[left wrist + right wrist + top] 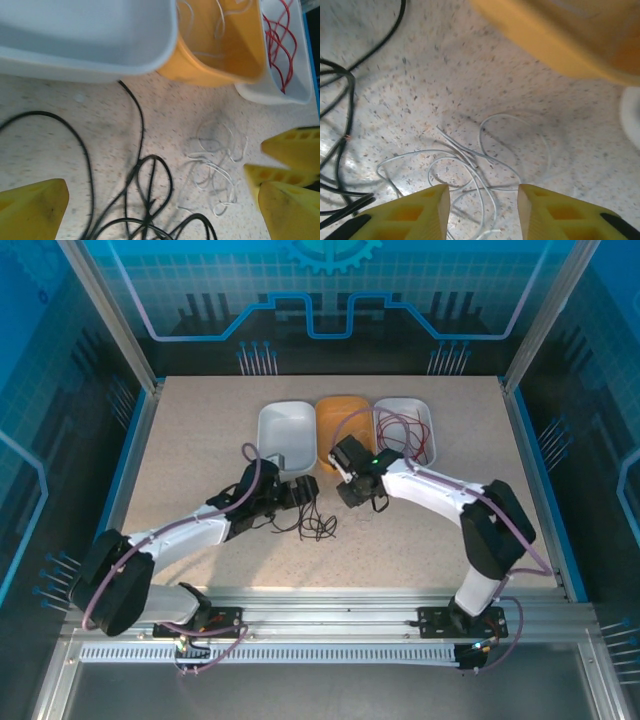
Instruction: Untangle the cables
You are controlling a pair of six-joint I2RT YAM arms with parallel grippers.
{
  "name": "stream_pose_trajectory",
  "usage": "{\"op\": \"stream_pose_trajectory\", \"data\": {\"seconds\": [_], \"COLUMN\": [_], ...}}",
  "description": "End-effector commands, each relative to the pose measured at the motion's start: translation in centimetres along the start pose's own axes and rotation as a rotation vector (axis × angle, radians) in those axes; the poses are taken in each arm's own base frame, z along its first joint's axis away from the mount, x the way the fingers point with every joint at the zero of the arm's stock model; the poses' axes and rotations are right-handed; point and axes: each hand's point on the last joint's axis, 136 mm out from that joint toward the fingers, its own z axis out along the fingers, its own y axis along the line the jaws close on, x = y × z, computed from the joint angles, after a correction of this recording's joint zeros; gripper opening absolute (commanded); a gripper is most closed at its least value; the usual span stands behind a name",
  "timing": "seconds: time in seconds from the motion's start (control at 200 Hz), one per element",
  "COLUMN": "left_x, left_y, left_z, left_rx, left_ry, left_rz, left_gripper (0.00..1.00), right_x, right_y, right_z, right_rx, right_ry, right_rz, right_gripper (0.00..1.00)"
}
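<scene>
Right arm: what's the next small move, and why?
Probably lower the right gripper straight down and close on the white cable. Its jaws stand open just above those loops, which lie loose on the table and look clear of the black cable, so a pinch should lift it alone.

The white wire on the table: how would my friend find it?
Find the orange bin, the middle of three at the far side of the table. On the speckled top just in front of it lies a small, loose curl of thin pale wire. Its neighbour, the black cable, is thicker and in a bigger tangle.
</scene>
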Motion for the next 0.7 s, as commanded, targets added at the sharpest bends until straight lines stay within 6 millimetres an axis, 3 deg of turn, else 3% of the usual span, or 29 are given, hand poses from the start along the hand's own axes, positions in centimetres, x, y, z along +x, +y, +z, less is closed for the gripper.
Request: {"op": "stream_pose_trajectory", "data": {"seconds": [0.0, 0.245, 0.49, 0.695], "left_x": [-0.4, -1.3, -1.4, -1.4], "left_y": [1.7, 2.9, 3.6, 3.5], "left_z": [-1.4, -3.3, -3.8, -3.8], "left_rx": [-0.058, -0.095, -0.098, -0.092], "left_ry": [-0.030, -0.086, -0.100, -0.097], "left_rz": [-0.026, -0.023, -0.046, -0.050], "left_gripper": [0.99, 0.99, 0.99, 0.99], "right_x": [-0.1, -1.2, -2.0, -1.8], "right_y": [0.8, 1.5, 2.7, 2.9], "right_z": [1.3, 3.7, 5.5, 5.8], "right_rx": [-0.005, -0.015, -0.068, -0.077], "right_ry": [0.009, 0.040, 0.069, 0.096], "right_rz": [-0.128, -0.255, -0.317, -0.323], "right_gripper": [0.46, 0.49, 0.47, 0.11]}}
